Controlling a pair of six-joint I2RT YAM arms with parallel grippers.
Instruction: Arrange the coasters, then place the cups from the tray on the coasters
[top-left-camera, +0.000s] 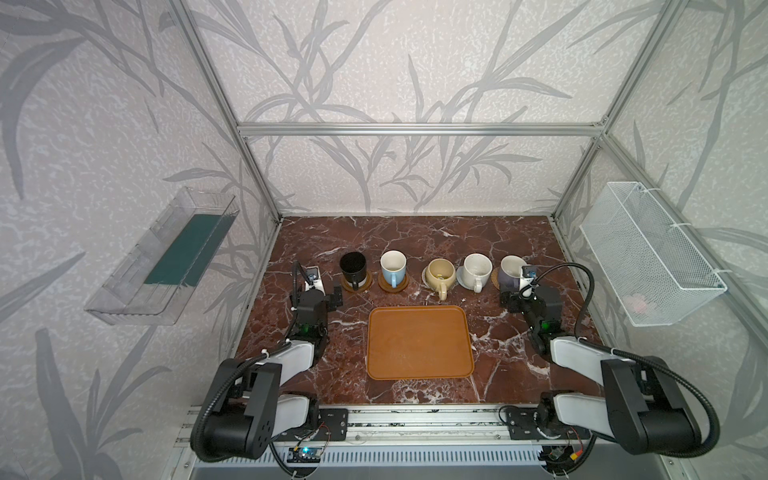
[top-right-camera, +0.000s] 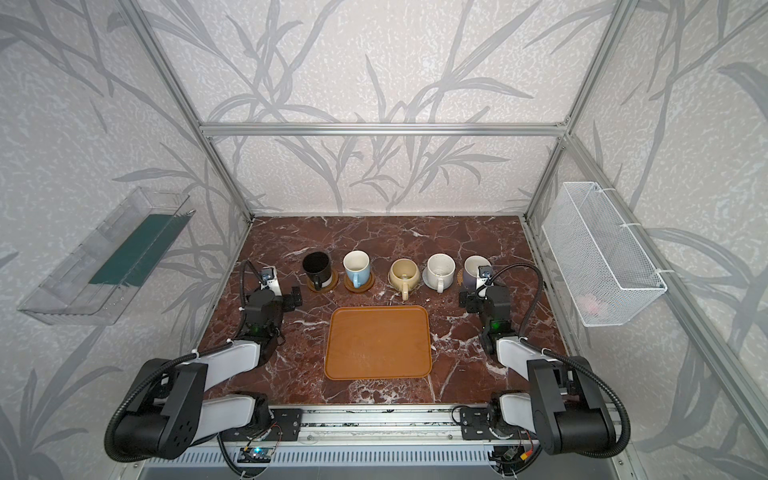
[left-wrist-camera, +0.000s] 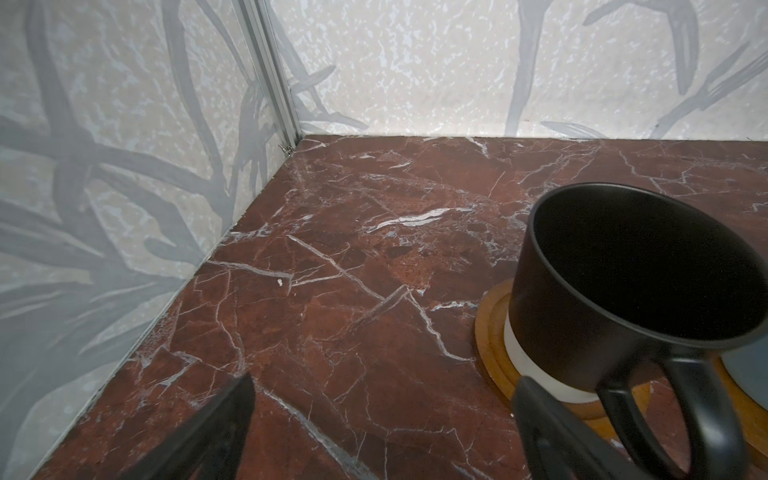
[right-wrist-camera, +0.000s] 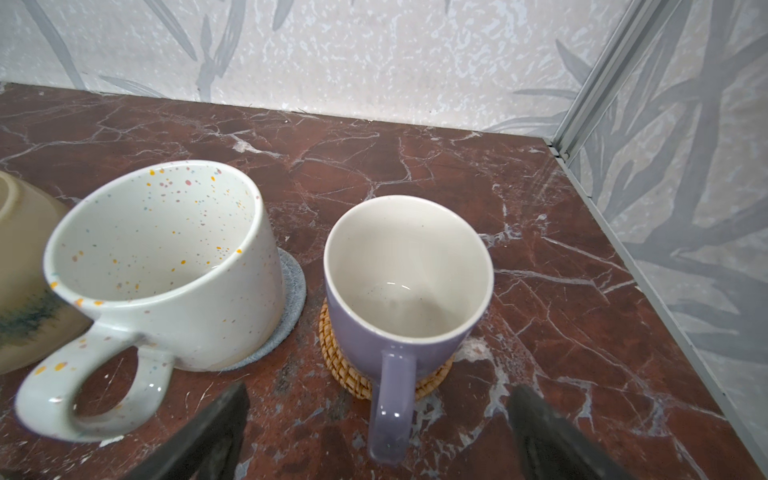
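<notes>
Standing in a row across the middle of both top views, five mugs each rest upright on a coaster. From frame left they are the black mug (top-left-camera: 353, 262) on a brown coaster (left-wrist-camera: 492, 328), the blue mug (top-left-camera: 393, 266) on a second brown coaster (top-left-camera: 405, 286), the yellow mug (top-left-camera: 441, 274) on the cream coaster (top-left-camera: 425, 275), the white mug (top-left-camera: 477, 268) on the grey coaster (right-wrist-camera: 291, 299), and the lavender mug (top-left-camera: 512, 272) on the rattan coaster (right-wrist-camera: 338, 365). Their handles point toward the bottom of the frame.

The tray (top-left-camera: 419, 343) lies flat on the table (top-left-camera: 415, 241), centre frame, just below the row and apart from the mugs.

The left gripper (left-wrist-camera: 384, 380) sits at the row's left end beside the black mug, released, with its jaws spread wide. In the left wrist view one finger crosses the brown coaster's edge next to the mug's handle; whether it touches I cannot tell.

The right gripper (right-wrist-camera: 380, 388) sits at the row's right end, also released and grasping nothing. In the right wrist view the lavender mug's handle lies between its fingers, touching neither.
</notes>
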